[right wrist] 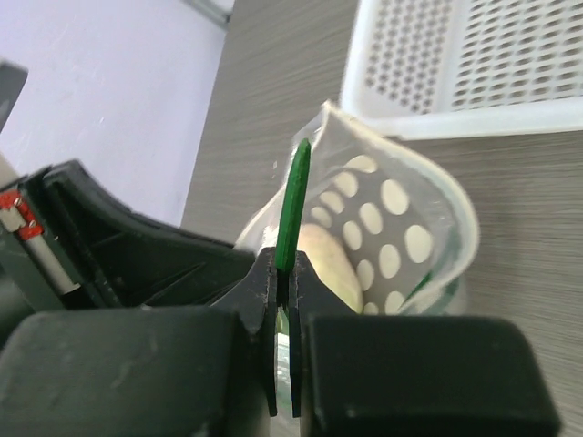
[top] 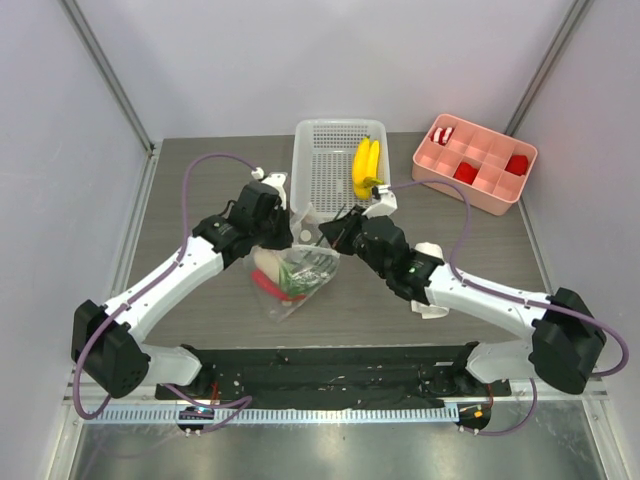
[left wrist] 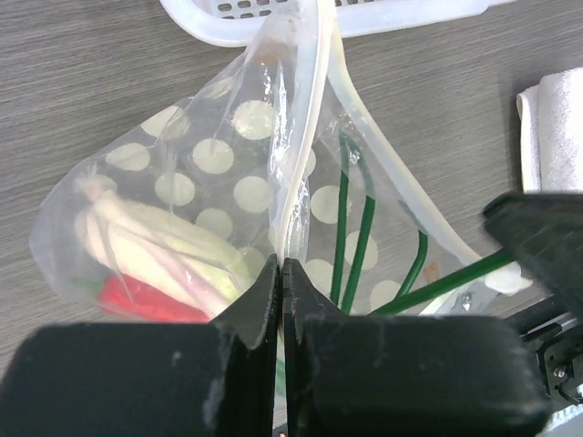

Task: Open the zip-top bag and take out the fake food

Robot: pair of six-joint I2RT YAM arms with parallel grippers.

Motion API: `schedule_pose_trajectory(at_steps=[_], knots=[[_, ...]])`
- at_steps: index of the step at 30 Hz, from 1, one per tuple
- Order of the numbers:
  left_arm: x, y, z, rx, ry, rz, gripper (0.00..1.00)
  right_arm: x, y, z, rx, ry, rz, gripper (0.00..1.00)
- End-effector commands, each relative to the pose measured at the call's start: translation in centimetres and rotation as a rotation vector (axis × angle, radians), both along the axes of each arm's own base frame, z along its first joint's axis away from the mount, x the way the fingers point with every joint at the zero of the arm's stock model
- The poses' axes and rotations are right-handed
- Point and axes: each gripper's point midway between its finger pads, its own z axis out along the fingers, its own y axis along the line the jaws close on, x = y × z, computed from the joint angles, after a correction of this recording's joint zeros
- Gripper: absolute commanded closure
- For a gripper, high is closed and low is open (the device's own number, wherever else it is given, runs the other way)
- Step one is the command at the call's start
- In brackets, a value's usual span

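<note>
Pale panel walls (top: 250, 60) enclose a dark wood-grain table (top: 370, 325). The left gripper (left wrist: 281, 271) is clamped tight on the zip strip of the zip-top bag (top: 293, 272). The bag is mid-table between the arms and holds a white radish (left wrist: 137, 232) and a red chili (left wrist: 146, 299). The right gripper (right wrist: 283, 273) is pinched closed on a green stem (right wrist: 293, 200) at the bag's mouth. Behind, a white basket (top: 325, 180) holds the banana bunch (top: 367, 168). A pink tray (top: 460, 188) sits far right.
</note>
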Motion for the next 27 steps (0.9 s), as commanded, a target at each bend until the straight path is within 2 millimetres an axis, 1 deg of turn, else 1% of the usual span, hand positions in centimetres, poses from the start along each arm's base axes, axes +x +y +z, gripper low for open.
schedule_pose_trajectory(at_steps=[1,3,4,6,7,9,11,12,13,15,16,17,18,19,20,21,22,23,24,26,27], knots=[[0.1,0.6,0.9,-0.002,-0.036,0.016,1.0,1.9,-4.7,1.8,0.001,-0.059,-0.208,0.99],[0.1,0.6,0.9,0.0,-0.035,0.013,1.0,2.4,-6.2,2.3,-0.013,-0.078,-0.26,0.99],[0.1,0.7,0.8,0.003,-0.034,0.017,1.0,2.7,-7.1,3.2,-0.006,-0.097,-0.277,0.99],[0.1,0.9,0.9,0.007,-0.038,0.026,1.0,2.7,-7.8,4.0,-0.011,-0.118,-0.289,0.99],[0.1,1.0,1.0,0.011,-0.041,0.031,1.0,2.6,-8.4,4.8,-0.022,-0.141,-0.297,0.99],[0.3,1.5,1.0,0.026,-0.049,0.052,1.0,2.4,-9.1,5.4,-0.026,-0.152,-0.316,0.99],[0.5,2.0,0.9,0.039,-0.052,0.082,1.0,1.9,-9.3,6.5,0.001,-0.175,-0.302,0.99],[0.6,2.2,0.9,0.045,-0.056,0.094,1.0,1.5,-8.5,6.9,0.027,-0.19,-0.254,0.99],[0.6,2.4,0.7,0.053,-0.049,0.106,1.0,1.2,-8.2,7.0,0.029,-0.197,-0.233,0.99],[0.8,2.5,0.6,0.049,-0.041,0.117,1.0,0.7,-7.0,7.6,0.059,-0.217,-0.163,0.99],[0.8,2.3,0.7,0.04,-0.042,0.112,1.0,0.0,-5.7,7.7,0.074,-0.222,-0.083,0.99],[0.8,2.0,1.3,0.019,-0.06,0.1,1.0,0.1,-4.8,7.0,0.078,-0.2,-0.052,0.99],[0.4,1.4,1.4,-0.009,-0.058,0.059,1.0,0.1,-4.0,7.5,0.09,-0.203,-0.026,0.99],[0.0,0.7,1.6,-0.043,-0.06,0.022,1.0,-0.2,-2.8,7.4,0.099,-0.197,0.032,0.99],[0.2,-0.3,3.6,-0.111,-0.125,-0.012,1.0,-0.2,-2.0,7.3,0.106,-0.192,0.056,0.99],[-1.2,-2.1,4.3,-0.199,-0.108,-0.123,1.0,0.2,-0.5,6.9,0.118,-0.201,0.085,0.99],[-1.7,-2.8,4.5,-0.238,-0.113,-0.16,1.0,0.4,0.2,6.8,0.118,-0.214,0.101,0.99],[-2.0,-3.2,5.2,-0.269,-0.128,-0.182,1.0,0.8,0.7,6.6,0.109,-0.224,0.105,0.99],[-2.0,-3.4,5.5,-0.282,-0.135,-0.193,1.0,1.8,1.9,5.8,0.079,-0.22,0.111,0.99],[-1.3,-2.7,5.2,-0.24,-0.144,-0.15,1.0,2.6,2.8,6.1,0.055,-0.214,0.117,0.99],[-1.3,-2.2,3.5,-0.184,-0.088,-0.129,1.0,2.9,3.3,7.9,0.061,-0.235,0.126,0.99]])
